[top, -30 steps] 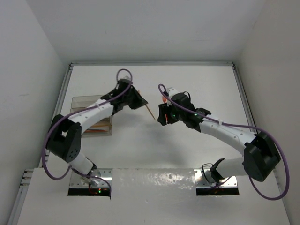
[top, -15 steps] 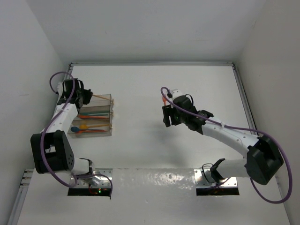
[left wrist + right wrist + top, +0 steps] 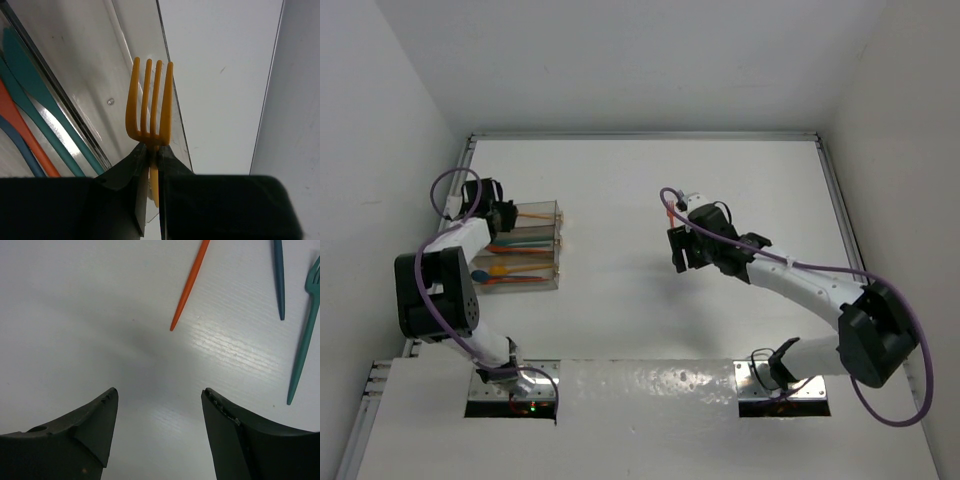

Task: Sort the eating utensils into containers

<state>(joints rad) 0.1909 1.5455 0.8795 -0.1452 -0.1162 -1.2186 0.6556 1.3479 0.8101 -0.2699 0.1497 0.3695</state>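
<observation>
While the left gripper (image 3: 152, 156) sits over the containers (image 3: 558, 246) at the table's left side, its jaws are pinched almost together on a yellow fork (image 3: 150, 102). They grip the neck just below the tines. The tines point away from the wrist camera, along the clear wall of the far bin (image 3: 85, 60). Cannot tell whether the fork touches the bin floor. The neighbouring bin holds teal pieces (image 3: 35, 107) and an orange piece (image 3: 17, 127).

Right gripper (image 3: 157, 395): spread wide, holding nothing, hovering above the bare table (image 3: 75, 305) near its centre. Three loose pieces lie just beyond the fingertips: an orange handle (image 3: 190, 285), a dark blue handle (image 3: 278, 280) and a teal fork (image 3: 304, 340). All lie flat and apart from one another. The heads of the first two are out of frame.

Handling, as judged:
- The pieces look very light, thin and smooth, probably stiff along their length but easy to flick or skate across the glossy surface.
- Lying flat, they leave little height for the fingers to catch.
- Best hold is likely across the narrow handle near mid-length, jaws square to it and lowered to the table.
- A hold near the tip risks the piece pivoting in the jaws.
- The orange handle is nearest the right gripper.
</observation>
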